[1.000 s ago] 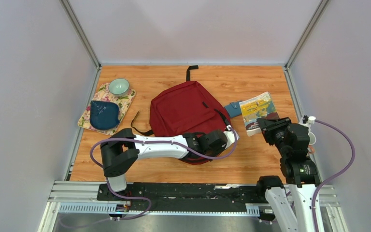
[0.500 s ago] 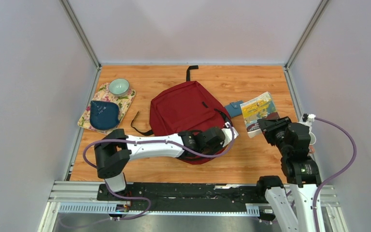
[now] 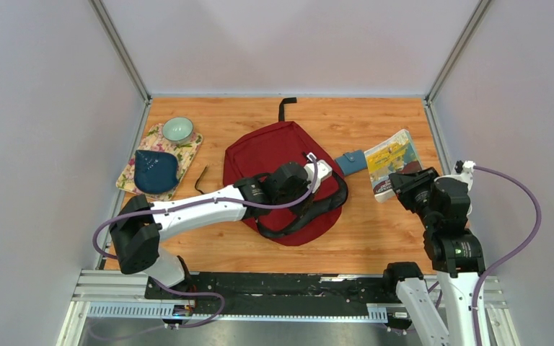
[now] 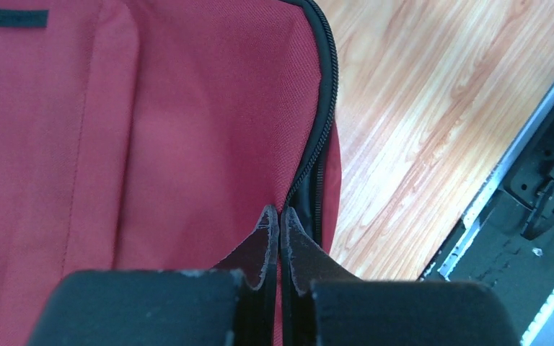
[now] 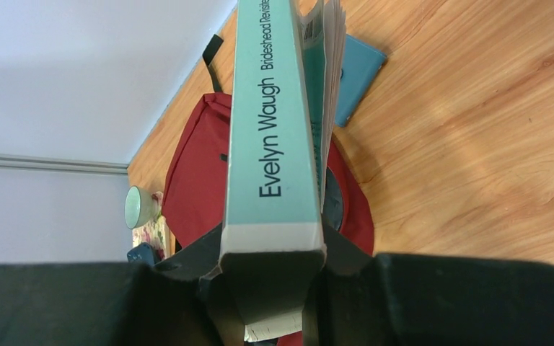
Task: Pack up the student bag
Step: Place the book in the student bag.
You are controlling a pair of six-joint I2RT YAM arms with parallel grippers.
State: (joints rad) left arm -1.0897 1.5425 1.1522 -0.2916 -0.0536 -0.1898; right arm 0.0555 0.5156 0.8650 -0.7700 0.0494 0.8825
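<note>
Pinching zipper [image 4: 317,137] at student bag [image 3: 263,148] edge: left gripper [image 4: 280,220], jaws pressed together. Right of student bag: right gripper [image 5: 273,252], jaws clamping teal-spined book [image 5: 270,144].

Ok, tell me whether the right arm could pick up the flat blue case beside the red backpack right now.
Probably not yet: the right gripper has its jaws shut on a turquoise-spined paperback book. The flat blue case itself lies uncovered on the wooden table.
</note>
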